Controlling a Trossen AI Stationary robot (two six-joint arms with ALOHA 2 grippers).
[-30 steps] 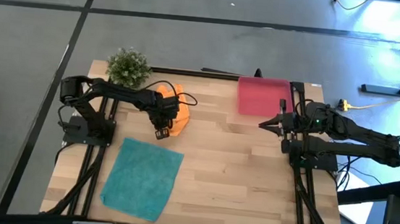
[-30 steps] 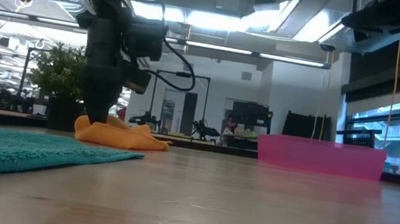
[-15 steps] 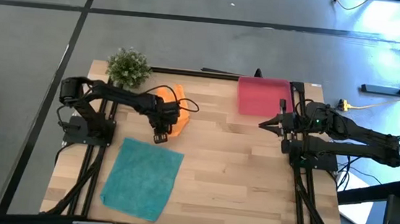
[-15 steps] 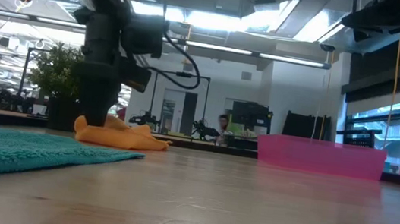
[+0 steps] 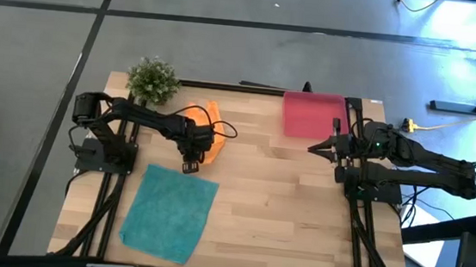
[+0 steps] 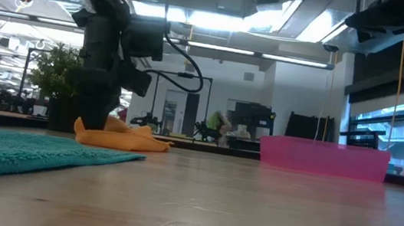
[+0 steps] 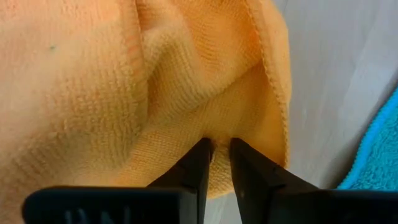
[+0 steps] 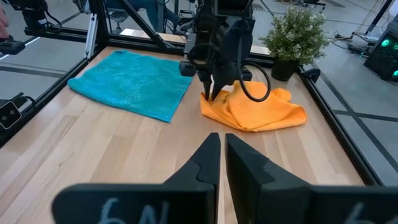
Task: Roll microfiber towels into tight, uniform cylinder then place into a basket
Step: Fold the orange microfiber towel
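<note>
The orange towel (image 5: 212, 116) lies crumpled on the table's far left, in front of the plant; it also shows in the right wrist view (image 8: 261, 111) and the low view (image 6: 128, 139). My left gripper (image 5: 188, 164) stands over the towel's near edge, pointing down, fingers nearly together on the cloth (image 7: 217, 146). The teal towel (image 5: 169, 212) lies spread flat at the near left. The pinkish-red basket (image 5: 313, 114) sits at the far right. My right gripper (image 5: 313, 147) hovers shut beside the basket, holding nothing. My left gripper pinches a small pucker of the orange towel (image 7: 214, 138) between its two fingertips, close to the towel's hemmed edge (image 7: 281, 106) on the side toward the teal towel. The fingers come from above, pointing down. The towel rests slack and bunched on the table.
A small potted plant (image 5: 153, 78) stands at the far left corner, just behind the orange towel. Bare wooden tabletop (image 5: 283, 207) stretches across the middle and near right. Black frame rails run along both sides of the table.
My left gripper has shifted a little toward the table's near-left along the orange towel's edge and sunk slightly onto it. The towel stays bunched in place.
</note>
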